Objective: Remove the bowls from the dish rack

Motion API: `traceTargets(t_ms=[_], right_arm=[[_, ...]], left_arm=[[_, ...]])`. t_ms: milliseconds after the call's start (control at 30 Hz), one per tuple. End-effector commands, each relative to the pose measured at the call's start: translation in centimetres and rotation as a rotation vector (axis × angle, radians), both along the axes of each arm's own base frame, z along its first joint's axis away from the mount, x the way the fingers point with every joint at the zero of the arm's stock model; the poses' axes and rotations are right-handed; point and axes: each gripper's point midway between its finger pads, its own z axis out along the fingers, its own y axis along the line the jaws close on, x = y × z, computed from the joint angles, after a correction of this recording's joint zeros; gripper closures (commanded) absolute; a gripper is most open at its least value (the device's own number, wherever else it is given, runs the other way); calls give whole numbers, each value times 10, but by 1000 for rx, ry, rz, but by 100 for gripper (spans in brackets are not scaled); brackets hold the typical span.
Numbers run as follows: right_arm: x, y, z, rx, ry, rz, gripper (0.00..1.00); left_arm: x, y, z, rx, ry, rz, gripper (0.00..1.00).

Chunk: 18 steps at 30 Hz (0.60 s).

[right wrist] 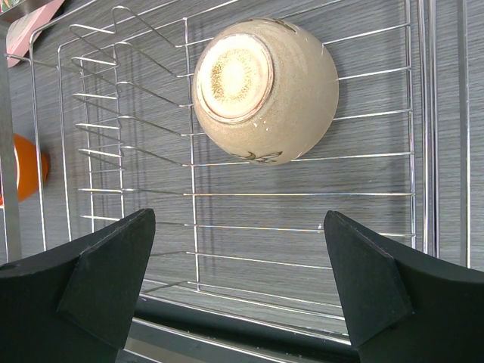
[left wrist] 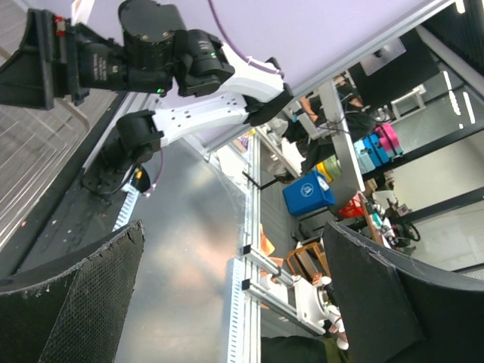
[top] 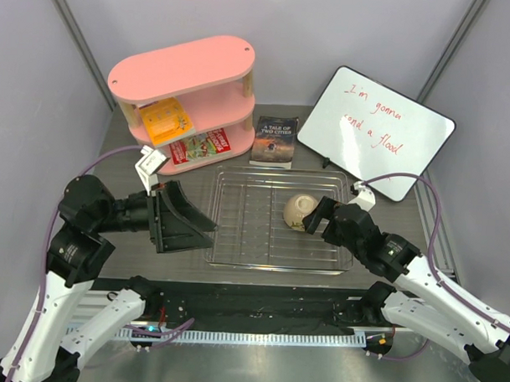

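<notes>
The silver wire dish rack [top: 262,241] lies mid-table. One beige-tan bowl [top: 298,211] rests upside down in the rack's right half; in the right wrist view the bowl [right wrist: 265,83] shows its base. My right gripper [top: 319,218] is open just right of the bowl, apart from it, with the jaws [right wrist: 238,280] wide over the rack bars [right wrist: 302,197]. An orange bowl [right wrist: 23,168] shows beyond the rack's left rim. My left gripper [top: 185,220] is open and empty, raised at the rack's left edge; its view [left wrist: 234,295] faces the right arm. The other bowls are out of view.
A pink oval shelf unit [top: 183,88] stands at the back left with packets on it. A book [top: 275,141] lies behind the rack. A whiteboard [top: 376,132] with red writing leans at the back right. Grey walls enclose the table.
</notes>
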Motion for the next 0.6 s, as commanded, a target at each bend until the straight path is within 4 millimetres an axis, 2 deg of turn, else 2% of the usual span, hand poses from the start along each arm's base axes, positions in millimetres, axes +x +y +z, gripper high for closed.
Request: traceTargets(t_ms=[0, 267, 567], right_arm=[[4, 2, 6, 15, -29, 1, 0], [5, 2, 10, 14, -38, 4, 0], [7, 3, 9, 9, -35, -1, 0]], left_arm=[[-10, 1, 24, -88, -66, -43, 0], [-12, 2, 28, -92, -75, -46, 0], [-17, 3, 42, -126, -103, -66, 0]])
